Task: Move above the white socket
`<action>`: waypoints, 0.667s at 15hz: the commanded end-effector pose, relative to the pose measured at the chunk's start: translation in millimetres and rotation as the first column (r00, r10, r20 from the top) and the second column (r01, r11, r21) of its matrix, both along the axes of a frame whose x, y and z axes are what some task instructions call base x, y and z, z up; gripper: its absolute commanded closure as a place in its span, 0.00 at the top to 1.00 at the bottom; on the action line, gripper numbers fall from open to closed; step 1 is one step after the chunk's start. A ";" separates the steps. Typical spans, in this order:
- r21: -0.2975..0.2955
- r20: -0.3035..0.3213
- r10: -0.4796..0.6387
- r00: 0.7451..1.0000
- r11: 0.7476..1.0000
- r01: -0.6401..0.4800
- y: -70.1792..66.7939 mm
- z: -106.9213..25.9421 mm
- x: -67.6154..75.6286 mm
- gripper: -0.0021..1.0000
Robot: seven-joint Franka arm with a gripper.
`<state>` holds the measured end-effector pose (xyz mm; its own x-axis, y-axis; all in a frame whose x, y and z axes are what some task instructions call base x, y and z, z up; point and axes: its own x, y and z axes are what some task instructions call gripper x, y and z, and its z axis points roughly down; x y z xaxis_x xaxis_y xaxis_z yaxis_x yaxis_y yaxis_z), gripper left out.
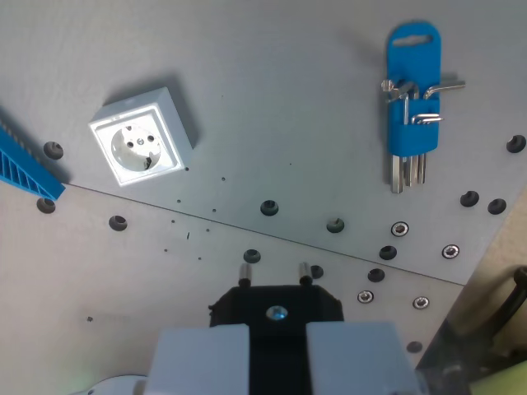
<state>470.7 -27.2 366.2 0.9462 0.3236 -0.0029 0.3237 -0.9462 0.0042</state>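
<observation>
While we look down through the wrist view, our claw (277, 329) sits at the bottom centre, its two pale grey fingers (202, 362) clamped on a black plug (276, 303) whose two metal pins (244, 271) point up the picture. The white socket (142, 140) lies flat on the grey desk (280, 115) in the upper part of the wrist view's left, turned at an angle, its round face with two holes showing; it is well apart from the plug and off to the side of it. At the wrist view's left edge we see a blue ribbed part (25, 164), near the socket but not touching it. Toward the wrist view's right, a blue holder with hex keys (413, 103) rests on the desk. Dark holes and a few screw heads (400, 229) dot the desk between these things.
</observation>
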 end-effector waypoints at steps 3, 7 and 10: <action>0.000 0.000 0.000 1.000 1.000 0.000 0.0 0.3 -0.2 0.00; 0.000 0.000 0.004 1.000 1.000 -0.004 0.3 -0.6 -0.5 0.00; 0.001 0.002 0.015 1.000 1.000 -0.015 1.1 -2.9 -1.4 0.00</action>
